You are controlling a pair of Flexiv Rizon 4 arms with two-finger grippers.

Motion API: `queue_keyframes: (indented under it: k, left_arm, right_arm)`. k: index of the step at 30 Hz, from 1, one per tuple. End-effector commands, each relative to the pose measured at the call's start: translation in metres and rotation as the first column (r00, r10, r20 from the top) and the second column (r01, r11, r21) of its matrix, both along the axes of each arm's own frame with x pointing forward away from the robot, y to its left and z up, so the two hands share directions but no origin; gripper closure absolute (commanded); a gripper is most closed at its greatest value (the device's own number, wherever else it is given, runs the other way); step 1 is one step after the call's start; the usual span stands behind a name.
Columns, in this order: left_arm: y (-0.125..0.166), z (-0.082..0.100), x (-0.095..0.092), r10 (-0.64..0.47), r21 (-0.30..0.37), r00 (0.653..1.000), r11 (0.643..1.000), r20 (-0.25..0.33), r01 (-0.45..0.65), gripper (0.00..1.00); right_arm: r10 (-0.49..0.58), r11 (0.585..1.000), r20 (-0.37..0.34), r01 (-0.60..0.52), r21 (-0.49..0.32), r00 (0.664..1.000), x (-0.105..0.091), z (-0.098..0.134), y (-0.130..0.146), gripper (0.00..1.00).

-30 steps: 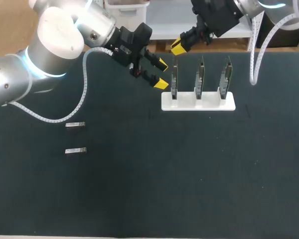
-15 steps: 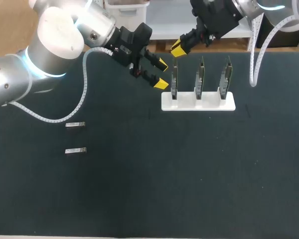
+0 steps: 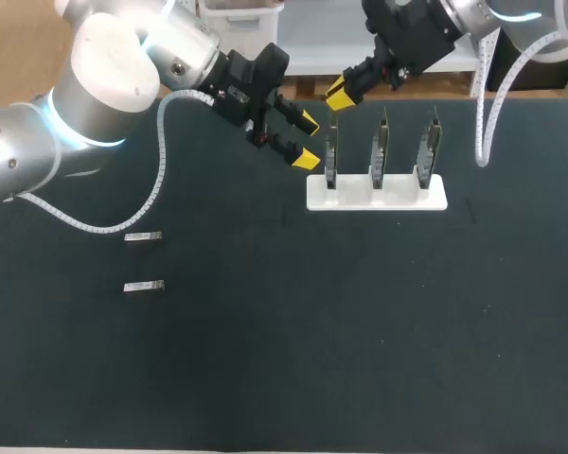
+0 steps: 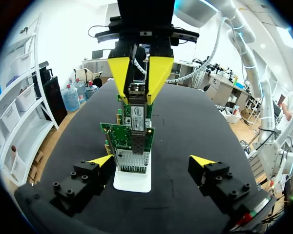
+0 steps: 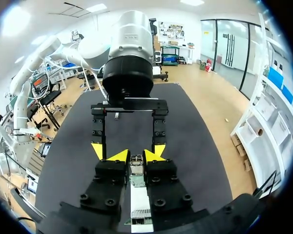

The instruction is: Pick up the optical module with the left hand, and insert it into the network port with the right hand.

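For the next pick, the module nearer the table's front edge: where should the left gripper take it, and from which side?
Probably from straight above, at mid-length. The front module lies flat with its long axis running across the table, so the left gripper should close across its two long sides. The other module lies parallel and well apart, leaving room to come down.

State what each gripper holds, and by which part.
Right gripper pinches an optical module by its two opposite sides. Left gripper is open and empty.
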State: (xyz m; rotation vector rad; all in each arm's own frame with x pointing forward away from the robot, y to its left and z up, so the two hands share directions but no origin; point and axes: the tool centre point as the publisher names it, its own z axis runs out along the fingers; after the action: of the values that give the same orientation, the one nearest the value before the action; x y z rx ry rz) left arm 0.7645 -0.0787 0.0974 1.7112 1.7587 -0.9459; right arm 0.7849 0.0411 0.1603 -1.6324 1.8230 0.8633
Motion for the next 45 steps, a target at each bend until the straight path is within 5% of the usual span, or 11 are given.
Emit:
queue_keyframes:
  k: [1, 20, 22, 45]
  left_arm:
    - [-0.0001, 0.0005, 0.0001, 0.001, 0.003, 1.000, 1.000, 0.000, -0.001, 0.00]
    - [-0.0001, 0.0005, 0.0001, 0.001, 0.003, 1.000, 1.000, 0.000, -0.001, 0.00]
    - [-0.0001, 0.0005, 0.0001, 0.001, 0.003, 1.000, 1.000, 0.000, -0.001, 0.00]
    - [-0.0001, 0.0005, 0.0001, 0.001, 0.003, 1.000, 1.000, 0.000, -0.001, 0.00]
  right_arm:
    - [0.000, 1.000, -0.004, 0.000, 0.000, 1.000, 0.0008, -0.0026, -0.0004, 1.00]
    - [0.002, 1.000, -0.012, -0.002, 0.000, 1.000, 0.0013, -0.0052, -0.0001, 0.99]
    - [0.003, 1.000, -0.012, -0.003, 0.002, 1.000, 0.0015, -0.0045, -0.0005, 0.00]
    - [0.017, 0.999, -0.022, -0.016, 0.037, 1.000, -0.0015, 0.0038, -0.0039, 0.00]
